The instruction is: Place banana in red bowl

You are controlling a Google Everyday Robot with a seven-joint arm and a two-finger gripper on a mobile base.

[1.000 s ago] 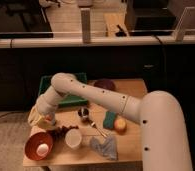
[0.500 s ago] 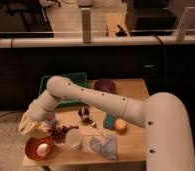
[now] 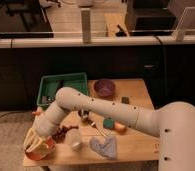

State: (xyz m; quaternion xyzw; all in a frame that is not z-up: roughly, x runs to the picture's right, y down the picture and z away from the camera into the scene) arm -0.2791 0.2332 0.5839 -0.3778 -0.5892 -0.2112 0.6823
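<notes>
At the far left front corner of the bench (image 3: 137, 109), the red bowl (image 3: 43, 152) is seen close to the edge, with only its lower rim showing. The pincer (image 3: 36, 140) is held well above the bench, in front of this bowl in the view, covering most of its opening. The banana (image 3: 29, 143) is found at the pincer's tip as a pale yellow curved form, lying within the bowl's outline. Whether it rests on the bowl's bottom cannot be told. Whether the pincer is clenched on the banana or released from it cannot be told either, since the two pale shapes merge.

Just right of the bowl, a small dark red cluster (image 3: 61, 132) is seen on the wood, and beside that a white cup (image 3: 75, 140) is set upright. Behind these, at the left rear of the bench, a green tray (image 3: 51, 82) is placed, partly overlapped by the white arm (image 3: 91, 107).

Further right, a blue-grey cloth (image 3: 104, 146) is spread near the front edge. A purple bowl (image 3: 104, 88) is set at the rear centre. A small teal object (image 3: 108, 123) and a round orange fruit (image 3: 120, 128) are found just beside each other, close under the arm. The arm's thick base fills the lower right corner.
</notes>
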